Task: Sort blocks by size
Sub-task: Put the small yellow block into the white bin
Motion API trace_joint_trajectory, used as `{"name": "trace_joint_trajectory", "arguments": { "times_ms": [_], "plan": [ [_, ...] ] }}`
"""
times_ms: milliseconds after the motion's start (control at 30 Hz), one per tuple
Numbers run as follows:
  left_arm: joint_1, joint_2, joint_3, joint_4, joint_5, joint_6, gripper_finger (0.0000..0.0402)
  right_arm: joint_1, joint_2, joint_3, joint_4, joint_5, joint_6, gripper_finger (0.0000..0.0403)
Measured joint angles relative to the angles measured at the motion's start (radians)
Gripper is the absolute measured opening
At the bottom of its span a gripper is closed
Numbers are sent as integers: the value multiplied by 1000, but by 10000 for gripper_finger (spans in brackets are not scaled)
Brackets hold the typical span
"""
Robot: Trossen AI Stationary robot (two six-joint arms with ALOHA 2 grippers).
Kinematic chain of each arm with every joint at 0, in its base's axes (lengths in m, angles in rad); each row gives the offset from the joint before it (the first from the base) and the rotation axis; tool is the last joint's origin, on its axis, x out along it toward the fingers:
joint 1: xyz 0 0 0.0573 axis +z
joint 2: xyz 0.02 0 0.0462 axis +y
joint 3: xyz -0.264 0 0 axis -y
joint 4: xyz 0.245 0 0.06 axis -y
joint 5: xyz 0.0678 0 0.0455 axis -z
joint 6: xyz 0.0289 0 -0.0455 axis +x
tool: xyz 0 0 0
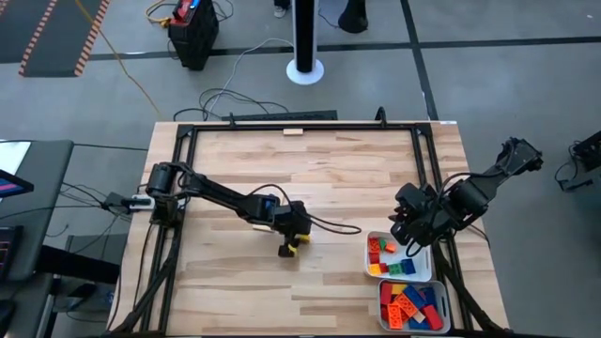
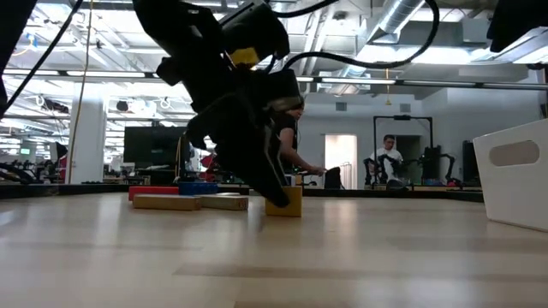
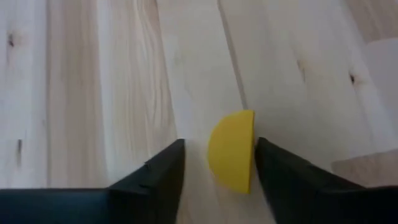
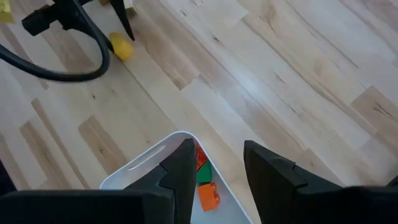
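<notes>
Mid-table, the left gripper (image 3: 219,163) straddles a yellow block (image 3: 232,150), fingers apart, one touching; only the wrist view shows its rounded end. Right gripper (image 4: 219,163), fingers parted, hovers over the far tray (image 4: 146,163).

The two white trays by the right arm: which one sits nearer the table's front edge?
The lower tray, packed mostly with red and blue blocks; the other tray lies beside the right gripper.

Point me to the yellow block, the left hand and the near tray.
yellow block (image 3: 232,151), left wrist view, its rounded face
left hand (image 3: 219,163), left wrist view, between the fingertips
near tray (image 1: 446,299), high view, right rim
</notes>
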Motion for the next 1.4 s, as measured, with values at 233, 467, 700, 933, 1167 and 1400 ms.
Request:
{"name": "trace_joint_trajectory", "arguments": {
  "times_ms": [233,467,700,933,1167,1400],
  "plan": [
    [4,-1,4,-6,-4,-52,75,0,0,0,0,0,1,159],
    [55,-5,113,-22,49,-142,75,0,-24,1,-37,-25,47,159],
    [68,17,279,37,97,-70,75,-1,-41,61,-217,-20,210,159],
    [58,188,529,47,184,-84,75,-38,-68,94,-266,71,293,159],
    [42,372,820,5,263,-146,75,-104,-89,95,-246,94,290,159],
    [12,507,983,-28,301,-246,80,-111,-91,95,-230,132,283,159]
  ]
}}
